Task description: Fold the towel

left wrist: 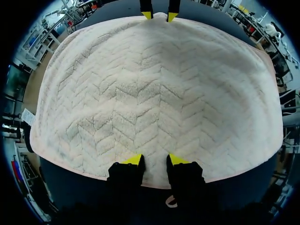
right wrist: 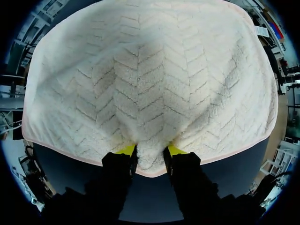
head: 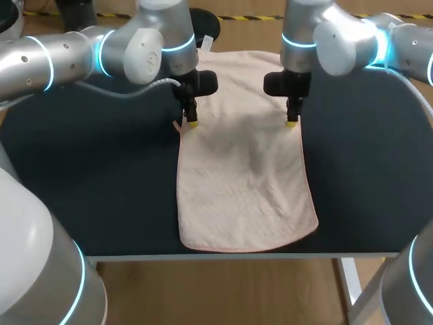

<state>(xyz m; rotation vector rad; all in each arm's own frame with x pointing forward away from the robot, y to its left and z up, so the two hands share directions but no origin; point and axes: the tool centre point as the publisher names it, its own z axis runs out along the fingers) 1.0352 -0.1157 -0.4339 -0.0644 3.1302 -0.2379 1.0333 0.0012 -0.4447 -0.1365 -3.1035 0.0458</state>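
Observation:
A pale pink towel lies flat and lengthwise on the dark table, reaching from the far edge nearly to the front edge. My left gripper stands upright at the towel's left long edge, about halfway along. In the left wrist view the left gripper has the towel's hem between its close-set fingers. My right gripper stands at the opposite long edge. In the right wrist view the right gripper is closing on a raised ridge of towel. My right gripper shows across the towel in the left wrist view.
Bare dark tabletop lies on both sides of the towel. The table's front edge runs just past the towel's near end. A small white tag sticks out at the towel's far left corner.

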